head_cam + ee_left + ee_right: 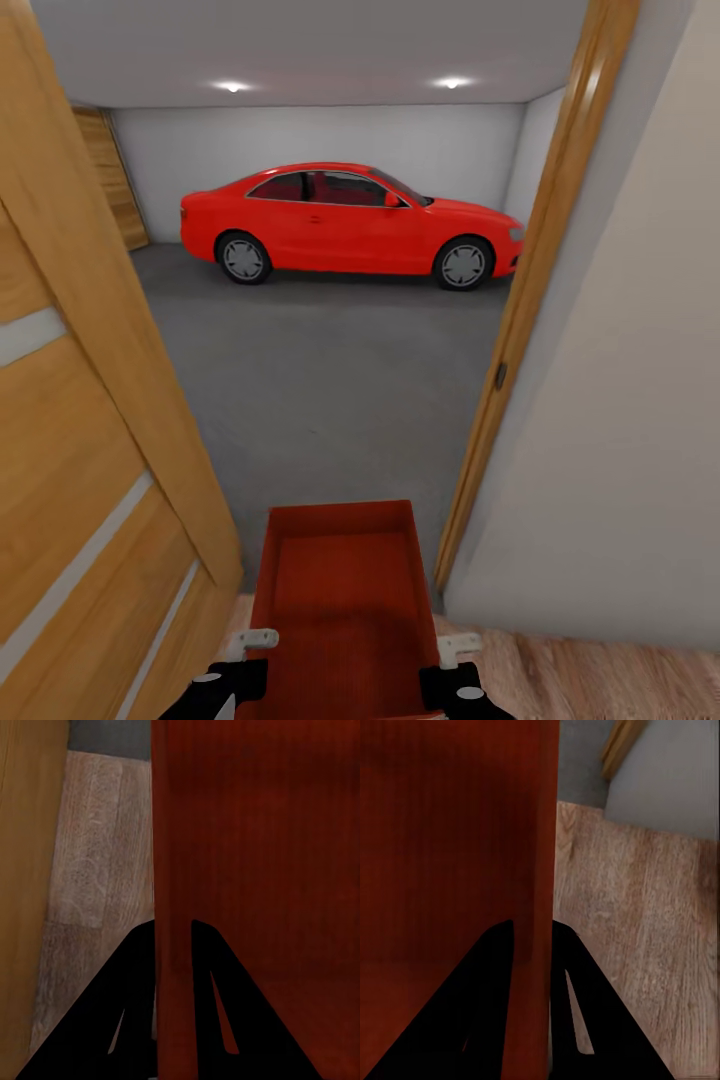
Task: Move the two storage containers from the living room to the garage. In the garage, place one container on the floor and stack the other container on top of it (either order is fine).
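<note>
Both claws, left gripper [174,937] and right gripper [532,937], clamped on the side walls of one bin [340,590], carried at the doorway with the garage floor [330,380] and red car [350,222] ahead, so nothing's placed or stacked yet.

Orange-red open storage container [340,590], level, at garage [330,380] doorway, floor [330,400] ahead

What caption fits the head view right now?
Both grippers carry an orange-red storage container through the wooden doorway toward the garage's red car.
</note>
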